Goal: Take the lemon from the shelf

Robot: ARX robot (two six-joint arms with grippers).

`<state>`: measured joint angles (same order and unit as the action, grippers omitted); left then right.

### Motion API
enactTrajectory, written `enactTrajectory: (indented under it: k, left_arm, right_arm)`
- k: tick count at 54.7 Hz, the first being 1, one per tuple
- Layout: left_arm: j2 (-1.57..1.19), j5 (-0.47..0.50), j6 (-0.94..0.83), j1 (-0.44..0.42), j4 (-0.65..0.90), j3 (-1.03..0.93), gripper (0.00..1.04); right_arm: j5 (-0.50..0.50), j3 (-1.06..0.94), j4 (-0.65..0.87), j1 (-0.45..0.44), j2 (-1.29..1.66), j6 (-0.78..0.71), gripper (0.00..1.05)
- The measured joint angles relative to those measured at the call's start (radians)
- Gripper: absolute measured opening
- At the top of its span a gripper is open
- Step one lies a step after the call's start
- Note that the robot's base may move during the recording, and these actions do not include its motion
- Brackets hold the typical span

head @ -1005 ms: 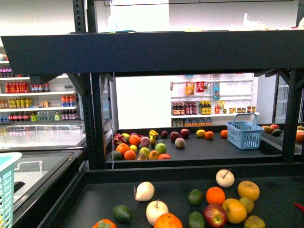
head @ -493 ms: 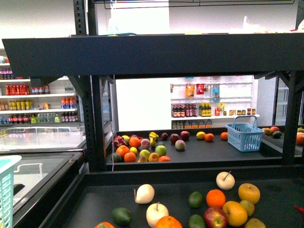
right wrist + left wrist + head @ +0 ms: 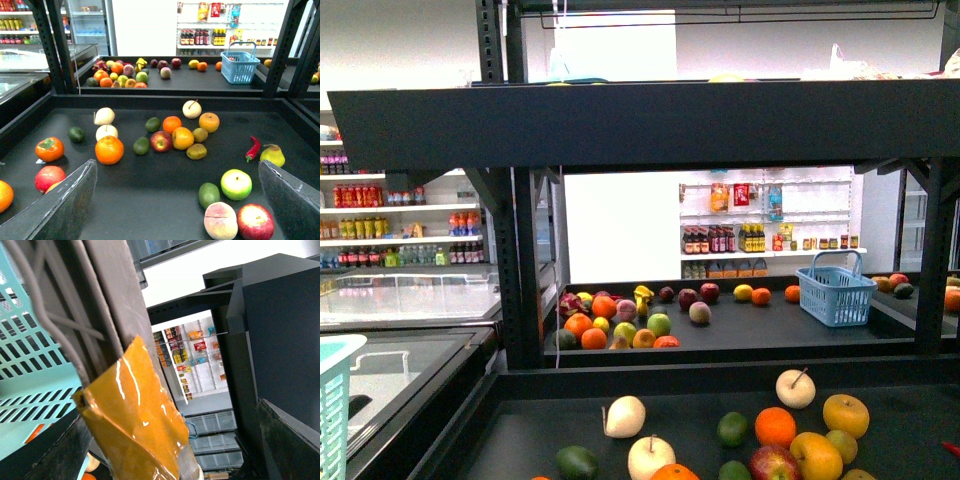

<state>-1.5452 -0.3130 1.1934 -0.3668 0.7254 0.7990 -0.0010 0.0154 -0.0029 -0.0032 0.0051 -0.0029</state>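
Note:
The lemon [image 3: 200,134] is a small yellow-green oval fruit on the near tier of the black shelf [image 3: 150,200]. It lies beside a yellow-orange round fruit [image 3: 182,138] and an olive-brown fruit [image 3: 196,151]. It also shows low in the front view [image 3: 841,445], under the shelf's upper tier [image 3: 650,120]. My right gripper [image 3: 177,210] is open and empty above the tier's front, well short of the lemon. My left gripper [image 3: 215,440] is open and empty beside a shelf post. A shiny orange object is in view between its fingers [image 3: 135,415]. Neither gripper shows in the front view.
An avocado [image 3: 209,194], a green apple [image 3: 236,183], a peach [image 3: 220,220] and a red apple [image 3: 255,221] lie between my right fingers. An orange [image 3: 109,149] lies left. A teal basket [image 3: 30,365] is beside my left gripper. The far tier holds a blue basket [image 3: 835,293].
Everything in the front view has slid slightly downward in the picture; the near fruits now sit lower in frame. No fruit has moved on the tier.

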Motion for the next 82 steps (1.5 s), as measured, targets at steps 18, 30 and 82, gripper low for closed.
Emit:
enactTrajectory:
  k: [18,30,82]
  left_arm:
    - [0.084,0.015,-0.049,-0.002,-0.101,-0.002,0.97]
    - [0.154,0.026,-0.072,0.006,-0.192,-0.002,0.97]
    - [0.281,0.101,-0.315,0.045,-0.486,-0.021,0.97]
  right_arm:
    - [0.0,0.0,0.0,0.0,0.0,0.0,0.97]
    - [0.0,0.0,0.0,0.0,0.0,0.0,0.97]
    - [0.0,0.0,0.0,0.0,0.0,0.0,0.97]
